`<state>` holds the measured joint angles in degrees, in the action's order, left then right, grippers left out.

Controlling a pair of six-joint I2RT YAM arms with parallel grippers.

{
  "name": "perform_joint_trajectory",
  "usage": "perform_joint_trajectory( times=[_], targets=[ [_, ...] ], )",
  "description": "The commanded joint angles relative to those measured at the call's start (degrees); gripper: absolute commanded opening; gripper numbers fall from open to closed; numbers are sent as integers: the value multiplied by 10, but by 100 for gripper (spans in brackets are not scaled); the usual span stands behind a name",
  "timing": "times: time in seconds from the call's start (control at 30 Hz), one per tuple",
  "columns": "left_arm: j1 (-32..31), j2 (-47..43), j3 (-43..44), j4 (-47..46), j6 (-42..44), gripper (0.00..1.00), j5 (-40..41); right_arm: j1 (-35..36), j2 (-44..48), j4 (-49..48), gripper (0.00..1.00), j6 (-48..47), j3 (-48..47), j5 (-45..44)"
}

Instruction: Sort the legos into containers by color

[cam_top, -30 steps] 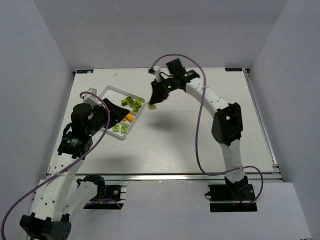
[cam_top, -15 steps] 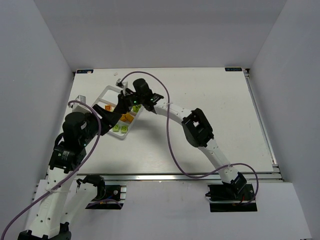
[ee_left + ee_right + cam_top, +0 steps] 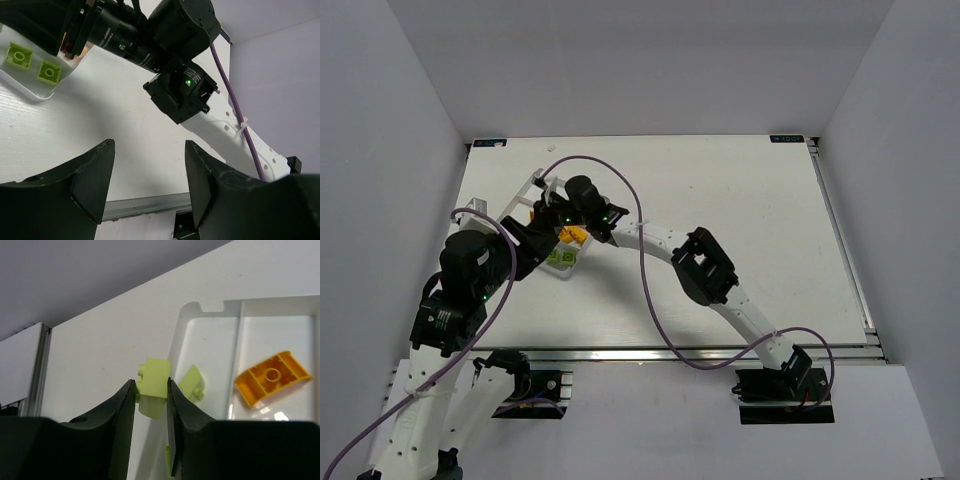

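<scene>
White table (image 3: 740,200) w/ pale grey walls (image 3: 400,120) (even light).

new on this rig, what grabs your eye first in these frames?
The right claw pinches a lime-green lego at the edge of the white tray, where an orange lego lies underside-up in one compartment. In the top view the right arm stretches across the table to that tray at far left. The left claw hangs open and empty beside the tray corner holding two green legos.
</scene>
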<state>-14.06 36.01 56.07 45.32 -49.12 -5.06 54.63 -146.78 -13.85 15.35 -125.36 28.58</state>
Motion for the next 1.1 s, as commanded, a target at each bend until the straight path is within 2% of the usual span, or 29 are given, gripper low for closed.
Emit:
perform_joint_trajectory(
  times=[0.0, 0.17, 0.2, 0.23, 0.33, 0.37, 0.43, 0.63, 0.7, 0.83, 0.87, 0.93, 1.0, 1.07],
  targets=[
    [-3, -8, 18, 13, 2, 68, 3, -9, -7, -20, 0, -25, 6, -35],
    [-3, -2, 23, 11, 7, 69, -5, -7, -6, -1, 0, -43, 9, -34],
    [-3, -2, 24, 11, 6, 69, -7, -7, -3, 0, 3, -49, 13, -34],
    [-3, -2, 25, 13, 7, 69, -8, -6, -1, 2, 7, -55, 18, -34],
    [-3, -5, 29, 17, 7, 70, -8, -2, 4, 11, 31, -65, 26, -36],
    [-3, -7, 29, 17, 7, 71, -9, -2, 7, 15, 42, -67, 27, -36],
    [-3, -13, 27, 16, 6, 71, -9, -3, 19, 22, 55, -77, 30, -33],
    [3, -28, 13, -3, -1, 72, -15, -17, 83, 64, 66, -110, 36, -27],
    [3, -34, 9, -14, 0, 72, -19, -35, 105, 112, 68, -121, 28, -28],
    [3, -36, 3, -33, 11, 76, -26, -101, 188, 250, 89, -128, 15, -5],
    [3, -35, 0, -36, 12, 77, -27, -111, 203, 277, 89, -137, 19, 4],
    [3, -37, -4, -51, 17, 88, -28, -154, 258, 356, 89, -151, 41, 7],
    [3, -37, -14, -72, 24, 94, -36, -174, 305, 445, 89, -202, 51, -37],
    [3, -37, -22, -88, 25, 98, -40, -180, 333, 499, 89, -231, 67, -140]
  ],
)
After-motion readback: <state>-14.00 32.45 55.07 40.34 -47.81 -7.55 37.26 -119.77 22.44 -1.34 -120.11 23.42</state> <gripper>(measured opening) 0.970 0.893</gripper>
